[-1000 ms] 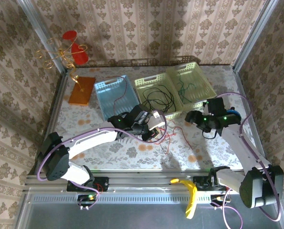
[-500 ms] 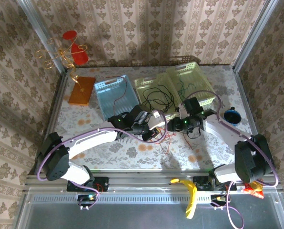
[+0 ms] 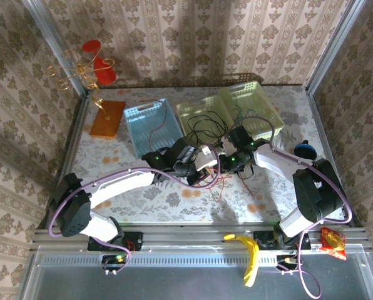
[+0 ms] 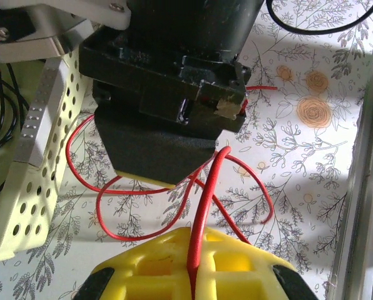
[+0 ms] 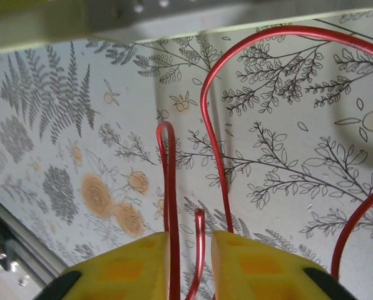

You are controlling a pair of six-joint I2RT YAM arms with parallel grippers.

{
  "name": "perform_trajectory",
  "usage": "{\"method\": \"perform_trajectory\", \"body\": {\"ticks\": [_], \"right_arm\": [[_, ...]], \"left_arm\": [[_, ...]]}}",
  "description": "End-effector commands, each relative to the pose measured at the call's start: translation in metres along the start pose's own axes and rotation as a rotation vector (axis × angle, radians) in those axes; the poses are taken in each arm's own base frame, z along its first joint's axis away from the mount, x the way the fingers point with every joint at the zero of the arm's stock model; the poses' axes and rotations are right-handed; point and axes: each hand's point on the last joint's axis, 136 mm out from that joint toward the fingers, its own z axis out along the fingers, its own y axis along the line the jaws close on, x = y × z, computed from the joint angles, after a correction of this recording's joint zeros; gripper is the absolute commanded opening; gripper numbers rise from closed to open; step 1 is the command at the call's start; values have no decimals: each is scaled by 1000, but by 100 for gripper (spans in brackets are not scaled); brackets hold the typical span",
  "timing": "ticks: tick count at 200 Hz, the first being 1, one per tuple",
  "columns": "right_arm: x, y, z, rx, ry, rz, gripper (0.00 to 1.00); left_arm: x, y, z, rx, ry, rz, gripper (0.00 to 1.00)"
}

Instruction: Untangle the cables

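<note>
1. Table (image 3: 130,200): both grippers sat close together at its middle.
2. Baskets at the back: black cable (image 3: 206,129) lay in the middle basket (image 3: 189,107), green cable (image 3: 238,116) in the right basket (image 3: 265,103).
3. Left gripper (image 4: 196,247): pressed together, pinching the red cable (image 4: 203,200).
4. Right gripper (image 5: 189,240): narrowly parted, red strands between its fingers.
5. Red cable: looped on the table under both.

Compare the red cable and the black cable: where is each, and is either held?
The red cable loops across the table; the black cable lies in the pale-green basket. The red cable is pinched in the left end effector; the black cable is not gripped. Both are thin, looping strands.
</note>
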Motion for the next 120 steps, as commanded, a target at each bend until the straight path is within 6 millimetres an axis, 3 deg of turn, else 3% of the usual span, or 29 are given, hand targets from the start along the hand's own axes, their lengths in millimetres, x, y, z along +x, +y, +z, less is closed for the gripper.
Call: {"method": "perform_trajectory", "body": {"ticks": [1,29,53,86,120], "right_arm": [[-2,-5,-4,39,-12,-6,14],[-9,-35,-19,138,-102,95,0],[-4,-76,-33,220,-149,269,0],[16,-122,-45,286,-186,476,0],[24,-135,-47,281,-198,547,0]], "left_arm": [[-10,3,-8,-39,-37,17,0],[-17,18,-20,-146,-96,26,0],[-34,33,-44,-267,-199,35,0],[-89,44,-113,-413,-436,64,0],[-143,48,-200,-501,-668,75,0]]}}
